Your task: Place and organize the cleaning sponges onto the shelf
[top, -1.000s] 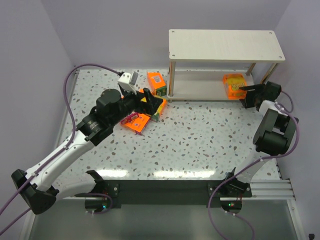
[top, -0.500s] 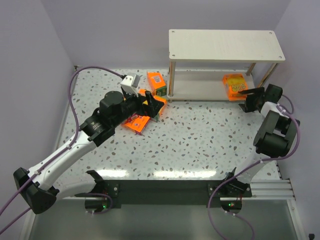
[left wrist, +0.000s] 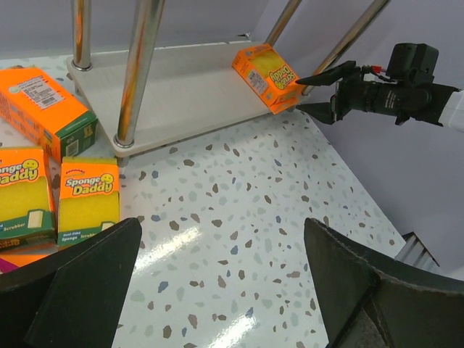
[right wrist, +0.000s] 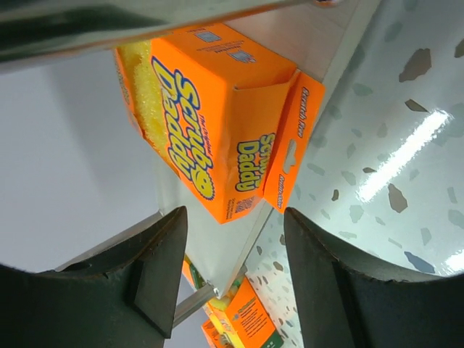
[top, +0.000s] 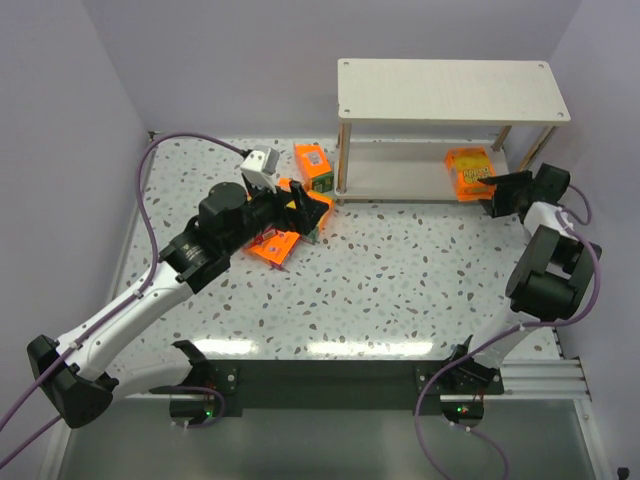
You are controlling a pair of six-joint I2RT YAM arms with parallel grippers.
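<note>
Your right jaws stand spread and empty, tips just beside the corner of one sponge pack point(right wrist: 210, 109); contact cannot be told. That pack lies on the lower board point(left wrist: 188, 87) of the shelf point(top: 452, 90), near its right end. Your left jaws are spread wide too, holding nothing, above the table point(left wrist: 254, 217). The other sponge packs point(left wrist: 88, 199) are clustered by the shelf's left leg point(left wrist: 134, 72).

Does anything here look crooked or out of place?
Yes. The pack on the lower shelf sits skewed at the front edge, its tab apparently overhanging. The other packs lie jumbled on the table.
</note>
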